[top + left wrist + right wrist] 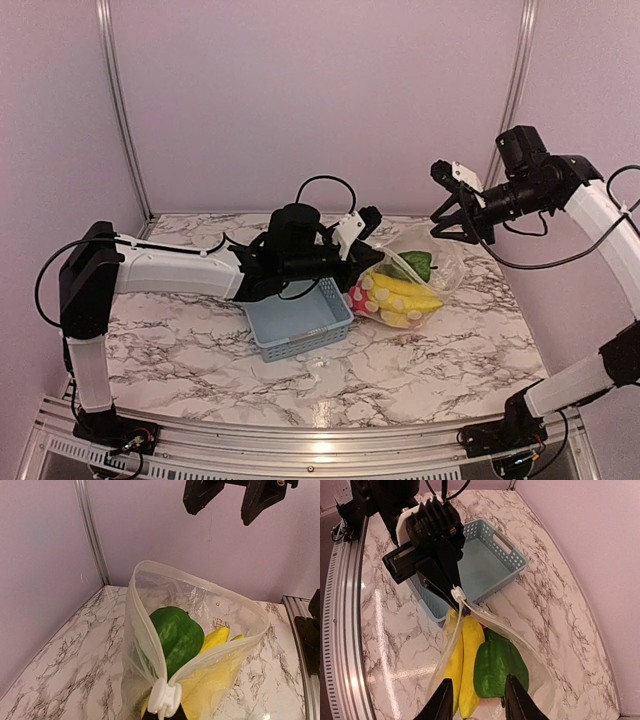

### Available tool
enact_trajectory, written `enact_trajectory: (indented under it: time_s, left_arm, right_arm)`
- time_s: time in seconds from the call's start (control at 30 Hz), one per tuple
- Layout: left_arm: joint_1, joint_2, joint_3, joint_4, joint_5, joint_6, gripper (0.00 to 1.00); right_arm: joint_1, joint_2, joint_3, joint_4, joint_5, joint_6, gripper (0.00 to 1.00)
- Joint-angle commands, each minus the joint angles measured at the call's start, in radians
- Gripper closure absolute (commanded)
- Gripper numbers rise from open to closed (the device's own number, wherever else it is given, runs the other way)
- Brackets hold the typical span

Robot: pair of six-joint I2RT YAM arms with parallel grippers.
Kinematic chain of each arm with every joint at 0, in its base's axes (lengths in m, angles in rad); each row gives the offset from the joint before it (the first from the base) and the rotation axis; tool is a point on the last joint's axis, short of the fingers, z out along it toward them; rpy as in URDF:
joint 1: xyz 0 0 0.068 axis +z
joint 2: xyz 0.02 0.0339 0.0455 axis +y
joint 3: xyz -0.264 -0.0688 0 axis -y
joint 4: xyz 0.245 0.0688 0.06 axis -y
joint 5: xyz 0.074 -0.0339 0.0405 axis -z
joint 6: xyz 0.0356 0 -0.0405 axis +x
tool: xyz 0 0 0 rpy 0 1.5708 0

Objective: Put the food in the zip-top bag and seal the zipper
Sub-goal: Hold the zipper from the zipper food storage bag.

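**Bag mouth gaping; left fingers on zipper corner**

Zip-top bag (420, 278) is lying on the bench (200, 350) just right of the basket (300, 322). Its long axis is running toward the far right, and its mouth is gaping upward. It is looking clear and crinkled, with bananas (462, 655) and a green piece (500, 666) showing inside. Left fingers (440, 577) are pinching its zipper (145, 645) corner at the white slider (164, 698). Right fingers (442, 700) are hovering above, spread apart, gripping nothing.

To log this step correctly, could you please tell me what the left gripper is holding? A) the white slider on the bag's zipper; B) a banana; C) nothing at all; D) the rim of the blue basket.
A: the left gripper pinches the white slider at one end of the bag's open mouth, not the basket.
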Motion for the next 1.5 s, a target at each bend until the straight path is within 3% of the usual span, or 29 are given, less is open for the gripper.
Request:
enact_trajectory:
  time_s: [0.0,0.4,0.97,1.27,1.47]
  left_arm:
    - [0.003,-0.009,0.043,-0.001,0.028,-0.076,1.0]
    - [-0.002,-0.024,0.036,0.011,0.041,-0.11,1.0]
    - [-0.002,-0.048,0.032,0.0,0.071,-0.105,1.0]
    - [-0.002,-0.048,0.033,0.01,0.095,-0.114,1.0]
    - [-0.002,-0.049,0.036,0.011,0.092,-0.121,1.0]
  right_arm:
    - [0.082,-0.014,-0.047,0.172,-0.003,0.053,0.68]
    - [0.234,0.109,-0.052,0.263,-0.001,0.058,0.72]
    - [0.263,0.152,-0.068,0.244,0.005,0.017,0.69]
    - [0.262,0.143,-0.088,0.259,0.016,0.016,0.79]
    - [0.262,0.136,-0.102,0.264,0.021,0.011,0.91]
